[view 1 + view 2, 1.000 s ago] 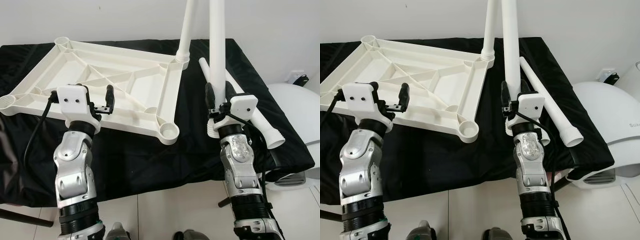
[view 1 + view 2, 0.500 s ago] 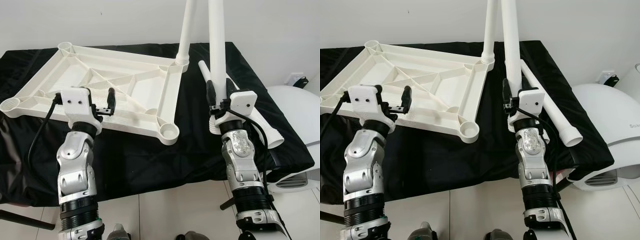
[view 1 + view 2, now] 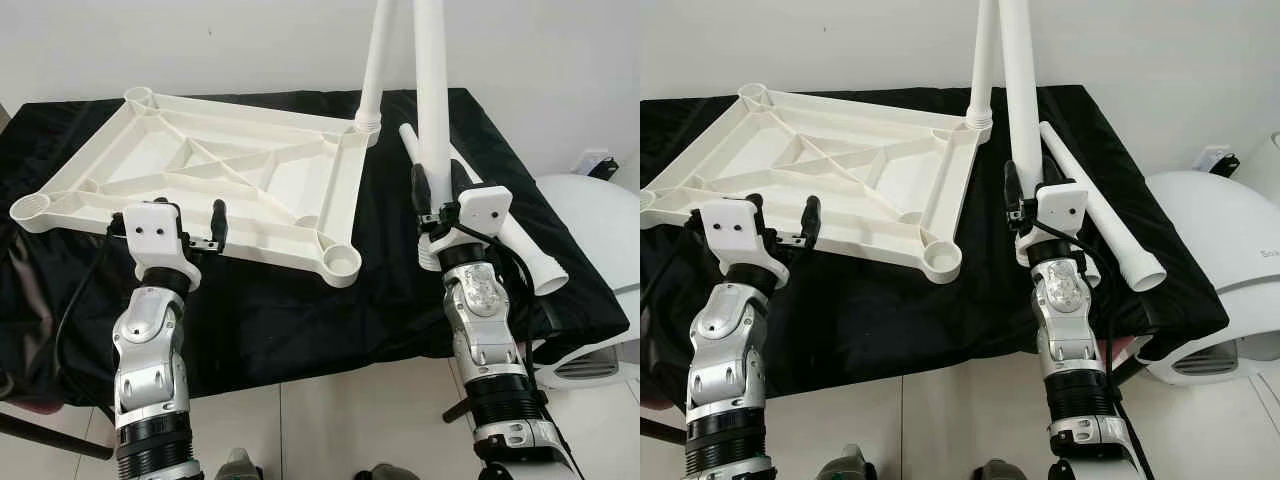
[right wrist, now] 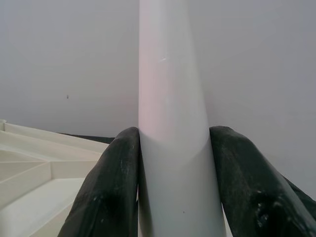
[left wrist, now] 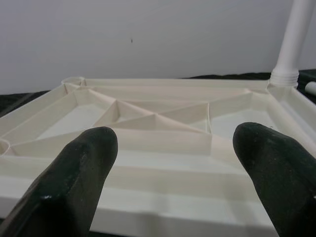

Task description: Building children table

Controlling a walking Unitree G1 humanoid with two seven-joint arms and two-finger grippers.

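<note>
Top (image 3: pixel 225 170): white ribbed table top lay upside down on the black cloth (image 3: pixel 300 310), a round socket at each corner.
Left gripper (image 3: pixel 175 215): it hovered at the top's near edge, fingers (image 5: pixel 79 168) spread apart with nothing between them; the wrist view looked across the ribs toward the far side.
Near-right socket (image 3: pixel 342 262): the corner socket nearest the right arm was open, with no leg in it.
Far-right socket (image 3: pixel 366 126): one white leg (image 3: pixel 377 55) stood upright in it, threaded collar seated at the rim.
Right gripper (image 3: pixel 437 190): just right of the top, its fingers (image 4: pixel 111 192) were clamped on a second leg (image 3: pixel 433 85), which was held upright and ran out of the head views' upper edge.
Spare legs (image 3: pixel 500 215): more white tubes lay on the cloth right of the top, behind the right gripper, one with its flared end (image 3: pixel 551 275) toward the cloth's front right corner.
Change over the last second: the whole head picture had shifted, so the camera moved; the left gripper had drawn back from over the top's edge to a spot nearer the robot, while the right gripper kept its hold on the leg in much the same place.
</note>
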